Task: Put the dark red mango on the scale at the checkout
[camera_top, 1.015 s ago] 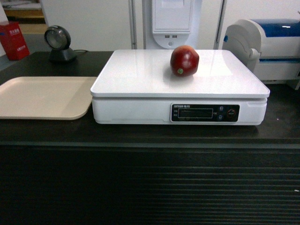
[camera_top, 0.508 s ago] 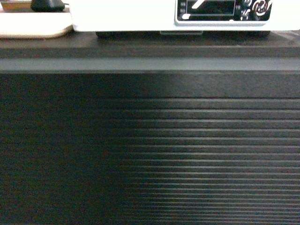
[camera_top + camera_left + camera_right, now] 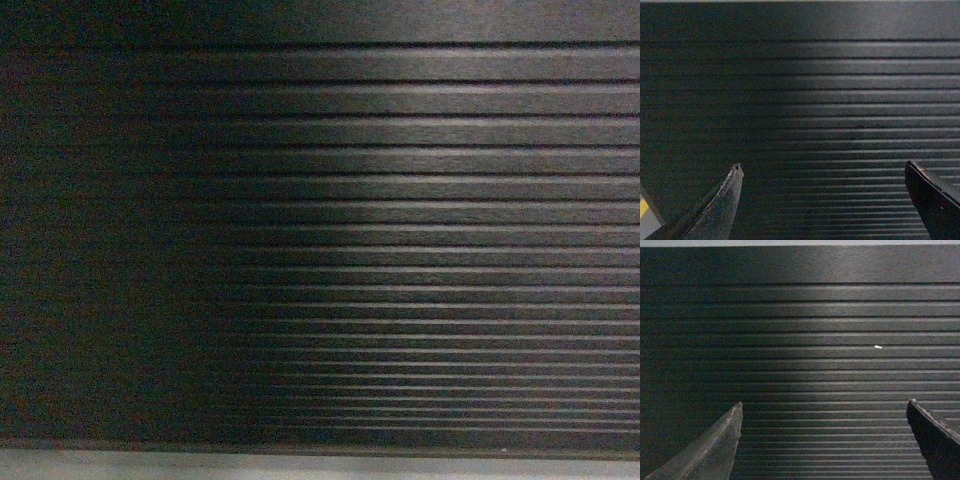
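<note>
The dark red mango and the scale are out of view in every view. The head view shows only the ribbed dark front of the checkout (image 3: 400, 250), with the grey plinth (image 3: 320, 466) along the bottom edge. My left gripper (image 3: 822, 167) is open and empty, facing the same ribbed front (image 3: 840, 100) at close range. My right gripper (image 3: 824, 404) is also open with nothing between its fingers, pointed at the ribbed panel (image 3: 805, 340).
A small white speck (image 3: 878, 346) sits on the ribbed panel in the right wrist view. A sliver of grey floor with a yellow mark (image 3: 644, 212) shows at the lower left of the left wrist view.
The head view has dropped steadily: first the mango on the scale atop the counter, then only the scale's base and counter edge, now just the ribbed front and plinth.
</note>
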Controlling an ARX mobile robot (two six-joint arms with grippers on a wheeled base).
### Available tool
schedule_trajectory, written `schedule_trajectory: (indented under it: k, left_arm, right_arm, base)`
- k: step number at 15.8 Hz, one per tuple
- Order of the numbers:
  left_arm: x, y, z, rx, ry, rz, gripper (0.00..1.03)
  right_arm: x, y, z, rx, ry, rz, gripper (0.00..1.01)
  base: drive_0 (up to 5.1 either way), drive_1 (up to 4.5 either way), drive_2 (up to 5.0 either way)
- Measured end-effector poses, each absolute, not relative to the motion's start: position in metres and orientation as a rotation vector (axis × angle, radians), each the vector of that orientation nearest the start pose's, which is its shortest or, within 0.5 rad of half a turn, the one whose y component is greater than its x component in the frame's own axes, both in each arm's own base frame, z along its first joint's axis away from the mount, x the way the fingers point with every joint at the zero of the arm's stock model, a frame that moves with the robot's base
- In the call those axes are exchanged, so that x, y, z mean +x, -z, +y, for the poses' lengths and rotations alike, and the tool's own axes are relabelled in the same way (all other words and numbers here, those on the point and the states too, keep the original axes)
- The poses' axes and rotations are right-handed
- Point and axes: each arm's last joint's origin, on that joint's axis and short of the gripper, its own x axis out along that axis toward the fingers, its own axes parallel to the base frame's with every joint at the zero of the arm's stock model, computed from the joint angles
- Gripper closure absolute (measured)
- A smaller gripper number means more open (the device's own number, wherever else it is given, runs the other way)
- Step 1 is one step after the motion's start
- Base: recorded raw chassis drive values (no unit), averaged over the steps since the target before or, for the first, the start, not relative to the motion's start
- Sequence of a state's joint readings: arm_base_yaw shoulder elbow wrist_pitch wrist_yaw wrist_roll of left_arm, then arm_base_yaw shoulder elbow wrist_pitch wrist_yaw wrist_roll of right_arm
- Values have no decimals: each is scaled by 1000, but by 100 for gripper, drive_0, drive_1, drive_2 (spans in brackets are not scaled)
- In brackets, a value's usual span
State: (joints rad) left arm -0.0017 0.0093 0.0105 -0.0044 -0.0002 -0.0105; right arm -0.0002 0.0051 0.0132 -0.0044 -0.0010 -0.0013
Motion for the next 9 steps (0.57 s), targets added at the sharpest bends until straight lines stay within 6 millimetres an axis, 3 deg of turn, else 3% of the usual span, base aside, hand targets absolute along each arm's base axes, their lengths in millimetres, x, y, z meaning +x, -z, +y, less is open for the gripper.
schedule_trajectory:
  k: [9]
  left_arm:
    - [98,-166,0,-10,1,5,5]
  right_arm:
    - [97,-167,0,-1,0,-2,3]
  base:
    - [0,0,0]
